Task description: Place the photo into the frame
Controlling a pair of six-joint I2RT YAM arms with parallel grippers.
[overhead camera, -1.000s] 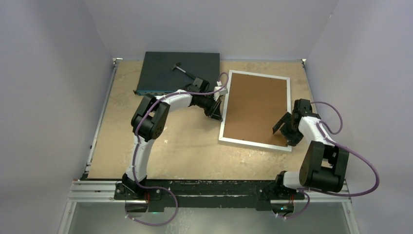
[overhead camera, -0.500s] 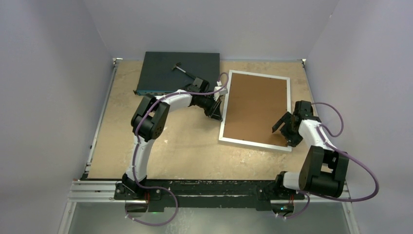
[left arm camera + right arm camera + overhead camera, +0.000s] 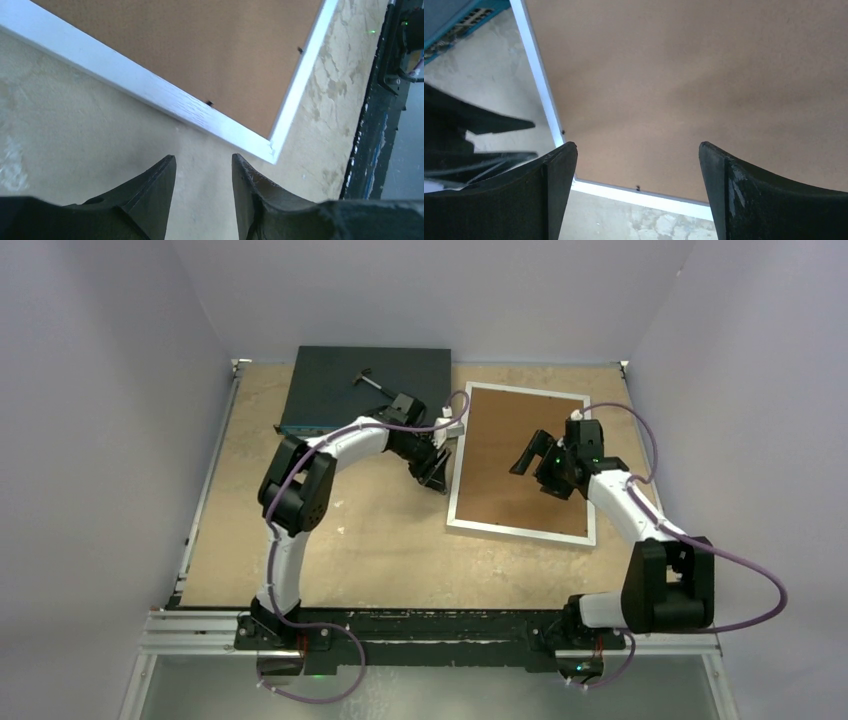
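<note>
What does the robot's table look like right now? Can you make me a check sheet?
Surface: tan, mottled table.
Job's things: frame lies flat with its brown backing board facing up; photo, nothing seen.
Clutter: dark switch box at the far left, small tool on top of it.
Grippers: left gripper open and empty, beside the frame's left edge; right gripper open wide above the backing board.
Cables: purple cables loop along both arms.
Surroundings: plain pale walls; black rail at the near edge.

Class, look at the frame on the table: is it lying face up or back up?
Back up: the frame lies flat, white border around the brown backing board, small black clips at its edge.
</note>
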